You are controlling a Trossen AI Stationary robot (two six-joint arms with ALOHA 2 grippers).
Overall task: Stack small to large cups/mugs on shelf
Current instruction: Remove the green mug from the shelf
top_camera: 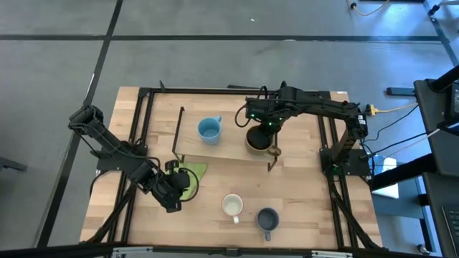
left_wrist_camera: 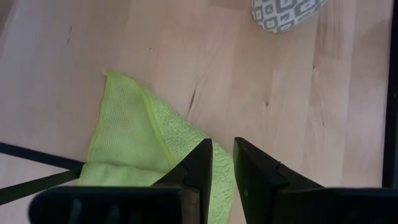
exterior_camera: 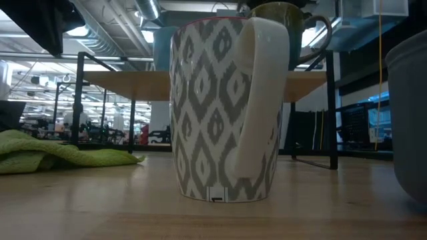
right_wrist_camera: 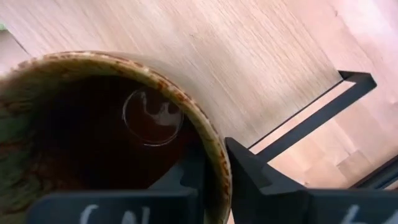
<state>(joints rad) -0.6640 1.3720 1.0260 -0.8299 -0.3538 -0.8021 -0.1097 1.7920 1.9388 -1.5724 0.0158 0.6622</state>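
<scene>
A brown mug [top_camera: 256, 140] with a dark inside is over the right end of the shelf [top_camera: 226, 152], with my right gripper [right_wrist_camera: 215, 163] shut on its rim. A light blue mug [top_camera: 209, 130] stands on the shelf's left part. On the table nearer the front stand a white patterned mug [exterior_camera: 223, 107] and a grey-blue mug [top_camera: 267, 219]. My left gripper [left_wrist_camera: 222, 152] hovers over a green cloth [left_wrist_camera: 134, 146] at the shelf's near left corner. Its fingers are a narrow gap apart with nothing between them. My right gripper pinches the brown mug's rim [right_wrist_camera: 219, 146], one finger inside the mug and one outside. The fingers [right_wrist_camera: 252, 174] come from above, pointing down. The mug is upright. The white mug hides its base in the low view, so I cannot tell whether it rests on the shelf.
The shelf's black wire ends [top_camera: 179, 132] rise at its left and right. A black frame [top_camera: 140, 115] runs along the table's sides. Bare wood lies between the cloth and the white mug.
</scene>
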